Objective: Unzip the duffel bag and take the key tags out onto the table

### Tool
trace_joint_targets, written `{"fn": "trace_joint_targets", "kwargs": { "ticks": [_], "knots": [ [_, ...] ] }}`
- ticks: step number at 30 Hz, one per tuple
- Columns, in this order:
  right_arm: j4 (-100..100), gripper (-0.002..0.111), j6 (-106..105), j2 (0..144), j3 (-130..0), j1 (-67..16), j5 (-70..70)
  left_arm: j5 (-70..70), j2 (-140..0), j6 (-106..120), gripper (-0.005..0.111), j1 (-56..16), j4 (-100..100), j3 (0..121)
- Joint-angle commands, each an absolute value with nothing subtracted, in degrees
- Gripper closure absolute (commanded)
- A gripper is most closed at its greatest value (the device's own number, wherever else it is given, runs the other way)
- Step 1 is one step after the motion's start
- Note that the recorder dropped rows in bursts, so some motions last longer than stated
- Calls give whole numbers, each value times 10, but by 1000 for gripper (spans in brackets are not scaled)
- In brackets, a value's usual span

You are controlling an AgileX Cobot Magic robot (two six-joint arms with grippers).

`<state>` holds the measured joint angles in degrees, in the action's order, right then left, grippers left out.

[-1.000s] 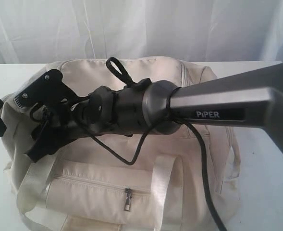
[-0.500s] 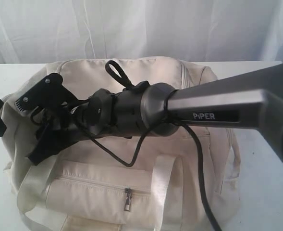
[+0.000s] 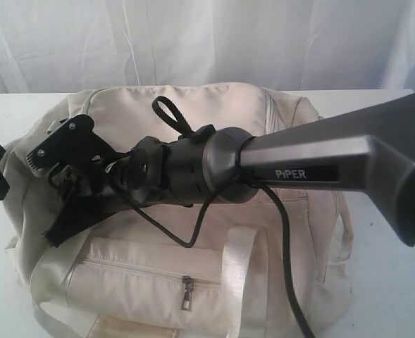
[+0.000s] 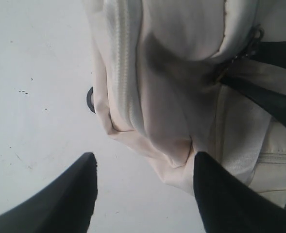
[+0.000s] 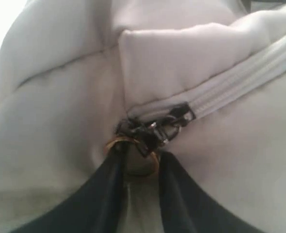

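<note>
Cream duffel bag (image 3: 214, 113) flat on the white table (image 3: 383, 282), front zip pocket (image 3: 144, 278) toward the exterior camera, silver pull (image 3: 188, 292) hanging from its closed zip, pale webbing strap (image 3: 244, 274) draped down the front beside it. Right arm (image 3: 320, 158) stretched across the bag from the right, black cable (image 3: 285, 232) looped beneath. Right gripper (image 5: 142, 156) down at the bag's left end, fingers (image 5: 109, 194) set narrow and pinched on the zip pull (image 5: 157, 127) of the main zip (image 5: 240, 80) (brassy ring (image 5: 114, 141) caught between the two black tips). Zip shut along the visible stretch beyond the slider. Left gripper (image 4: 145, 160) spread wide, holding nothing, poised off that same end of the bag above bare tabletop; a fabric corner in line with the gap between its prongs, touching or apart impossible to tell. Small dark round edge (image 4: 90, 99) peeking from under the bag near that corner. White curtain (image 3: 193, 42) behind the table.
</note>
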<state>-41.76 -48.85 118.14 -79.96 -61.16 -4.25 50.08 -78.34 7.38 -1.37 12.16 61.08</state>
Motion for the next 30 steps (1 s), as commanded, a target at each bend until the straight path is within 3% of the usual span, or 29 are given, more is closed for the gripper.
{"fn": "trace_joint_targets", "kwargs": {
  "ticks": [1, 4, 11, 26, 30],
  "knots": [
    [-418, 85, -483, 1180, -799, -611, -60, 507, -778, 74, 45, -13, 127, 607],
    [-419, 81, -468, 1177, -799, -611, -63, 507, -778, 74, 45, -13, 127, 607],
    [-419, 53, -460, 1171, -799, -611, -67, 507, -778, 74, 45, -13, 127, 607],
    [-435, 53, -460, 1176, -799, -629, 0, 507, -778, 74, 45, -13, 127, 607],
    [-435, 62, -460, 1178, -799, -629, 3, 507, -778, 74, 45, -13, 127, 607]
  ]
}}
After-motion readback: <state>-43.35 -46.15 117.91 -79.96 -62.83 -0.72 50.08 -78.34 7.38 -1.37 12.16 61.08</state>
